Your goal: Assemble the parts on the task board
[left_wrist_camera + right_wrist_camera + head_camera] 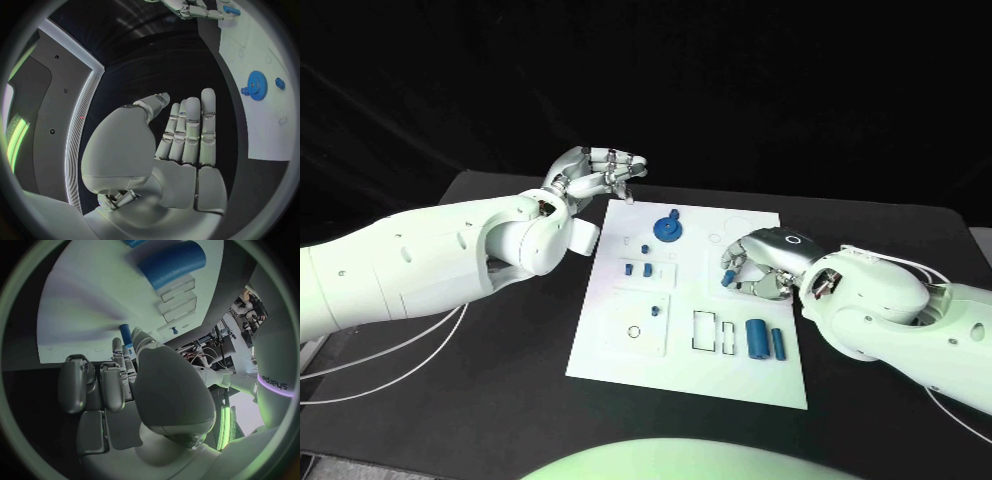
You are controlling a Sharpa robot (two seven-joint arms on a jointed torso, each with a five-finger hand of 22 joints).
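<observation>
Right robot hand pinches blue cylindrical peg over white board; left robot hand empty, fingers together.

text: "edjeys" as it shows, prob. mirrored | on: white right arm, above purple ring | board, parts, table: no readable marks

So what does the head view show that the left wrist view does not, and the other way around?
Only the head view shows two blue cylinders lying near the task board front edge and the left robot hand from outside. Only the left wrist view shows that robot hand's bare palm, fingers straight, holding nothing. Both show the blue gear on the board and the right robot hand pinching a small blue part.
</observation>
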